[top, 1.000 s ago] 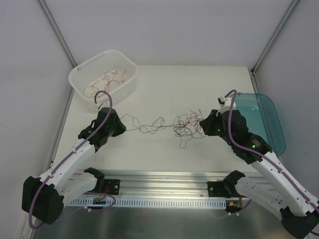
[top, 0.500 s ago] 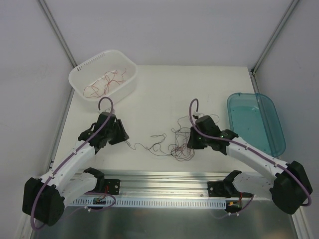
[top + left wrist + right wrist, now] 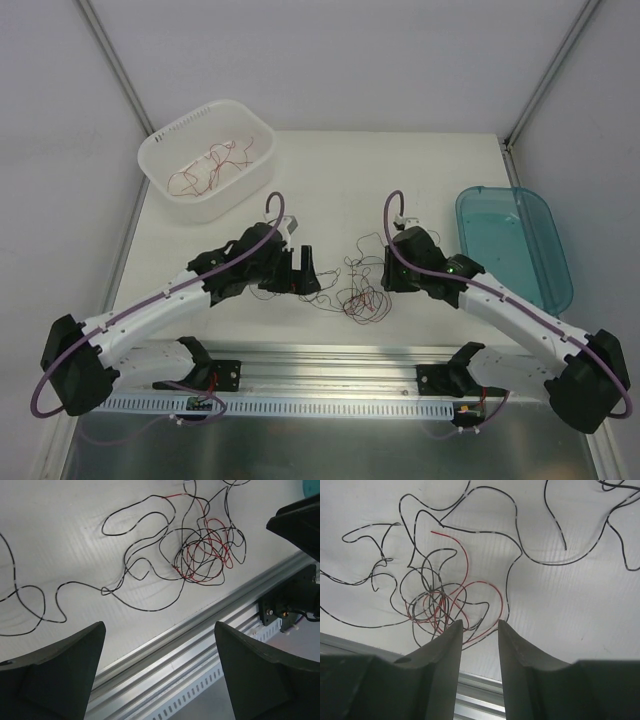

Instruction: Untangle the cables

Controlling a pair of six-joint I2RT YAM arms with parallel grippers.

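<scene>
While left fingers and right fingers gape empty, one cable tangle; one white basket, one teal tray.

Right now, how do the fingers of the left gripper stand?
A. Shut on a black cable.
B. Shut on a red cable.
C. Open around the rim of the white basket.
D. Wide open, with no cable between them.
D: in the left wrist view the left gripper has its fingers far apart, and the cables lie untouched on the table beyond them.
</scene>
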